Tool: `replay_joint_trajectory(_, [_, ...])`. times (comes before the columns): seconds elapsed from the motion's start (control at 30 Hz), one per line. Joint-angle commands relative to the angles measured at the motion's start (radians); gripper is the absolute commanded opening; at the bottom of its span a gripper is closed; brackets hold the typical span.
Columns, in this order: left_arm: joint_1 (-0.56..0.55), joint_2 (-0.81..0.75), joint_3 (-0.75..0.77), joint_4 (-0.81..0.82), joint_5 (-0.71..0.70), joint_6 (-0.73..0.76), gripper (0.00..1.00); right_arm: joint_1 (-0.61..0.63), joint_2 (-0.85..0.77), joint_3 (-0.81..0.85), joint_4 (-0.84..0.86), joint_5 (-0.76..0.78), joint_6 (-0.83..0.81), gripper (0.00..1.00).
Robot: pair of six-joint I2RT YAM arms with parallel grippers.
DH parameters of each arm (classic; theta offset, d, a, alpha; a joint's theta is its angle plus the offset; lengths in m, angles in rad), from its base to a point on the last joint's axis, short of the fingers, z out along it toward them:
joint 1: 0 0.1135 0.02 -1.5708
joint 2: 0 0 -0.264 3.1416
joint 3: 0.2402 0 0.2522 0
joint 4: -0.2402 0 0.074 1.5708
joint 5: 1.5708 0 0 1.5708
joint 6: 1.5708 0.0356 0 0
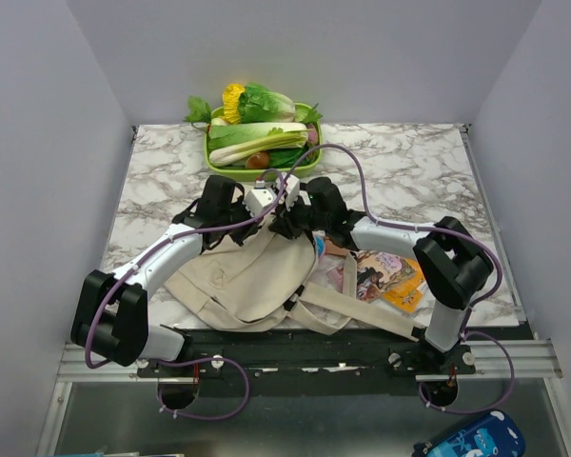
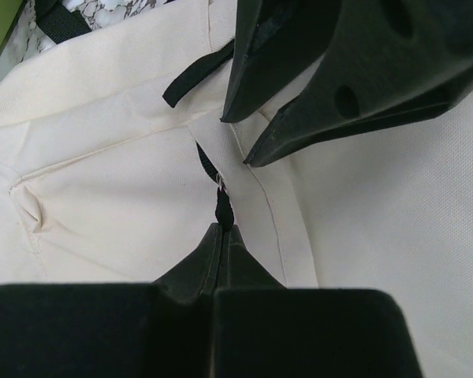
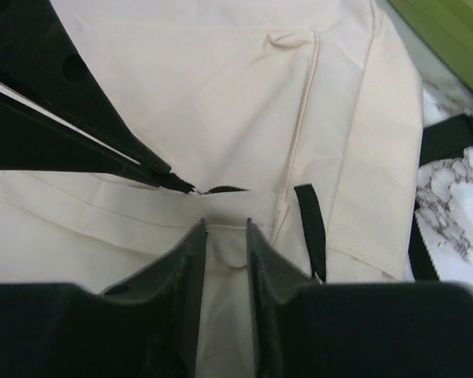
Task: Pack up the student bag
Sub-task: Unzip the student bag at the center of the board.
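Large cream canvas backpack [image 1: 233,281] slumped at near edge of marble worktop [image 1: 409,162]. Left gripper [image 2: 222,230] clenched on black zipper pull [image 2: 223,209] — right gripper [image 3: 225,230] pinching canvas fold [image 3: 225,258].

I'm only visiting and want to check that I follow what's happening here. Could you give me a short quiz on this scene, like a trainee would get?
1. True or false: the left gripper is shut on the zipper pull of the student bag.
2. What fills the green tray behind the bag? A) books B) vegetables C) shoes
3. What sits between the fingers of the right gripper?

Key: 1 true; 2 B; 3 a fold of the bag's beige cloth.
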Motion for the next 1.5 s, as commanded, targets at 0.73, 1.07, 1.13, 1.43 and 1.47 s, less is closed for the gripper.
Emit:
replay_joint_trajectory(0.73, [0.035, -0.07, 0.004, -0.054, 0.035, -0.017, 0.0, -0.126, -0.065, -0.15, 0.276, -0.16, 0.256, 0.35])
replay_joint_trajectory(1.07, [0.035, -0.064, 0.033, -0.068, 0.06, -0.029, 0.0, -0.126, -0.022, -0.038, 0.185, -0.254, 0.206, 0.63])
replay_joint_trajectory(1.13, [0.035, -0.067, 0.035, -0.076, 0.064, -0.029, 0.0, -0.126, -0.003, -0.027, 0.174, -0.251, 0.198, 0.64])
replay_joint_trajectory(1.43, [0.033, -0.056, 0.055, -0.091, 0.066, -0.023, 0.0, -0.126, 0.067, 0.039, 0.127, -0.299, 0.194, 0.65])
replay_joint_trajectory(1.47, [0.035, -0.053, 0.059, -0.093, 0.066, -0.023, 0.0, -0.126, 0.068, 0.036, 0.122, -0.314, 0.191, 0.65])
